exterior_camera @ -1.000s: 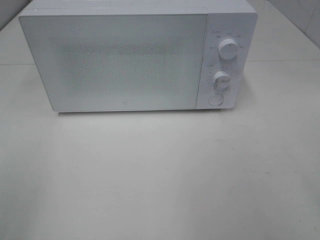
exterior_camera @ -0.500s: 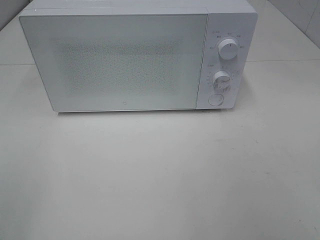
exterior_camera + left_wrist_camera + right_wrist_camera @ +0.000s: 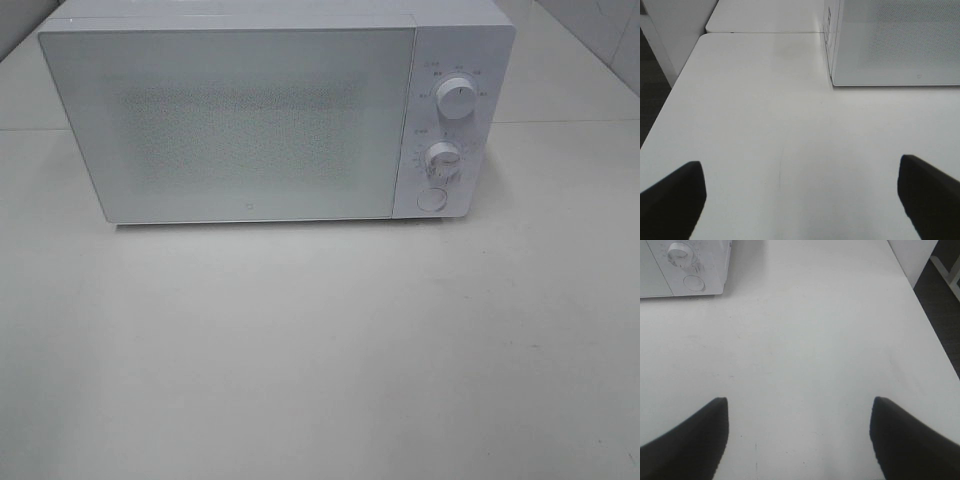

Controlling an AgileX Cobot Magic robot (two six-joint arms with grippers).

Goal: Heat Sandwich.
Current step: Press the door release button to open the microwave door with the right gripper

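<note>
Evidently no sandwich shows in any view. It is not on the surface [image 3: 320, 350], and whether it sits behind the frosted, closed door [image 3: 230, 125] of the microwave [image 3: 270, 110] cannot be told. So the step in hand is hard to name. It looks either like the very start, before the door is opened, or like a wait with the food shut inside.

The left gripper [image 3: 800, 164] hangs over bare surface with its jaws wide apart and nothing between them. The right gripper [image 3: 800, 401] is likewise spread and empty, also above bare surface.

If the door has to open next, the likely way in is the round button [image 3: 431, 199] at the foot of the control panel, below the upper knob [image 3: 457, 100] and lower knob [image 3: 443, 158]. That panel lies on the right arm's side, so the right gripper is better placed. It would probably need to narrow its jaws and press with one tip, without turning the lower knob just above.

Room is generous, with a broad bare stretch in front of the microwave. A swinging door would sweep part of that stretch, so the left arm should stay back. Each wrist view shows the surface's outer edge dropping to dark floor [image 3: 652, 100], which limits sideways reach.
</note>
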